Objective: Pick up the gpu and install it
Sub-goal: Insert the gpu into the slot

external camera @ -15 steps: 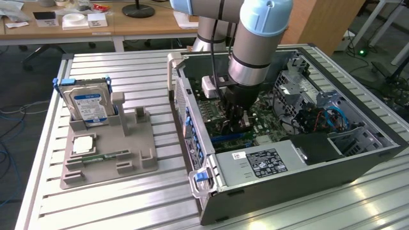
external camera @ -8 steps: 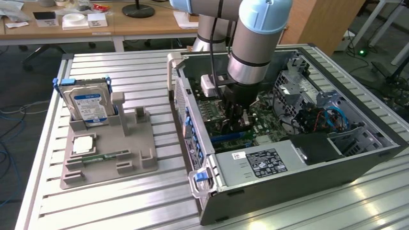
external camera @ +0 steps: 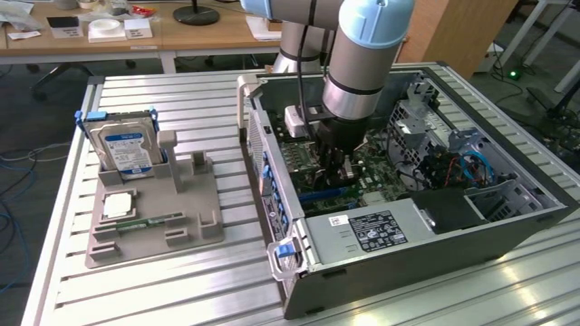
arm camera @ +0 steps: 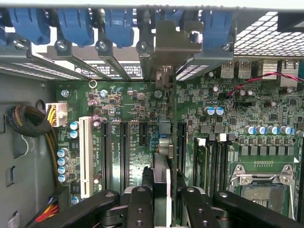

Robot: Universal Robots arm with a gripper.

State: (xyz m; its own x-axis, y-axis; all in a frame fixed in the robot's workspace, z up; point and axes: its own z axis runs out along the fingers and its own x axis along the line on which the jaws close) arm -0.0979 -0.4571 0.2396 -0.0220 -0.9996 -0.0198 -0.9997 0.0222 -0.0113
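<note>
The gpu appears edge-on in the wrist view, a thin dark card standing upright over the green motherboard. Its silver end bracket reaches up to the row of blue slot clips at the case's rear wall. My gripper is shut on the card, with one black finger on each side. In the exterior view my gripper is lowered inside the open computer case, just above the motherboard.
A grey holder tray lies on the slatted table at the exterior view's left. It carries a silver hard drive and a green memory stick. Black expansion slots, a cable bundle and the CPU socket surround the card.
</note>
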